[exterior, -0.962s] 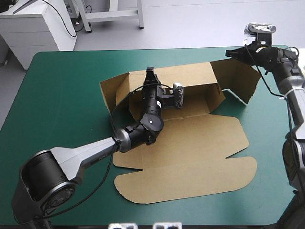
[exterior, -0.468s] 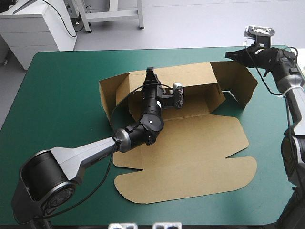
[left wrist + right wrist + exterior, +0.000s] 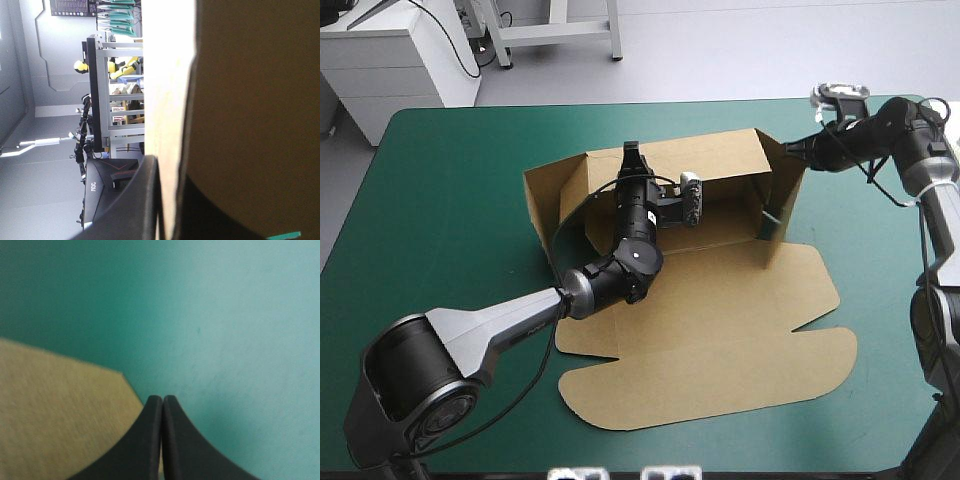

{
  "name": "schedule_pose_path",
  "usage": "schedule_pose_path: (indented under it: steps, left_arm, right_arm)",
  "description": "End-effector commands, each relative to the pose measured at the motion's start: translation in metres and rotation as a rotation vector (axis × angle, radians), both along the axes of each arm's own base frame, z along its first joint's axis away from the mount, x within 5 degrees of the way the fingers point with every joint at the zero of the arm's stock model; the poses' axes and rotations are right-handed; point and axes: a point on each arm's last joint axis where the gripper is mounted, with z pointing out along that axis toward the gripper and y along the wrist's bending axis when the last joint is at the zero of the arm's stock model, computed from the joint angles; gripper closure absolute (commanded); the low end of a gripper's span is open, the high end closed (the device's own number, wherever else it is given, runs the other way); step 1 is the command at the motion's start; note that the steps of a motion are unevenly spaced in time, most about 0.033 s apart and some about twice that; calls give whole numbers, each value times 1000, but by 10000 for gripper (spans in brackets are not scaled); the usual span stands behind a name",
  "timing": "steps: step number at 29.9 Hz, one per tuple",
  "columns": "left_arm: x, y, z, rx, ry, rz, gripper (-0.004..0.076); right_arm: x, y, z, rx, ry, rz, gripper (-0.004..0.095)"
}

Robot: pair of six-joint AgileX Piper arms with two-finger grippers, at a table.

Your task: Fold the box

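Observation:
The brown box (image 3: 720,320) lies in the middle of the table, its back wall (image 3: 710,160) raised and its lid panel flat toward the front edge. My left gripper (image 3: 633,152) sits at the back wall's top edge, shut on the board. In the left wrist view the board (image 3: 250,100) runs edge-on between the black fingers of the left gripper (image 3: 172,170). My right gripper (image 3: 792,148) is shut and its tip touches the outside of the right side flap (image 3: 782,200), which stands turned inward. In the right wrist view the right gripper (image 3: 161,399) points at the teal-green cover beside a corner of board (image 3: 55,410).
The left side flap (image 3: 545,200) stands upright at the box's left end. Wide teal-green cover (image 3: 440,220) lies left of the box, with a narrower strip on the right (image 3: 880,300). A white cabinet (image 3: 400,60) stands beyond the far left corner.
My right gripper has moved left toward the box, and the right side flap has swung from splayed outward to standing against the box's end. The left arm has held still.

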Motion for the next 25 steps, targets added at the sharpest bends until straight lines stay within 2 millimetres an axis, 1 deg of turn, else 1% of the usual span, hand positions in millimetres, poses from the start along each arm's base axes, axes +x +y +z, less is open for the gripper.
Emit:
schedule_pose_path:
  steps: [1,6,10,13,18,23,25]
  left_arm:
    - [-3,2,23,-56,-43,0,732]
    - [-3,2,24,-41,-63,-11,732]
    - [-3,2,24,-41,-62,-11,732]
    - [-3,2,24,-41,-62,-11,732]
    - [-3,2,24,-41,-62,-11,732]
    - [-3,2,24,-41,-62,-11,732]
    - [-3,2,24,-41,-62,-11,732]
  right_arm:
    - [-20,7,30,16,-16,65,928]
    - [-33,12,35,30,34,134,928]
    - [-42,16,43,61,-6,160,928]
    - [-51,16,45,58,-39,159,928]
    - [-69,21,34,92,-108,180,926]
    - [-82,23,11,104,-268,160,926]
    - [-85,24,1,98,-277,189,926]
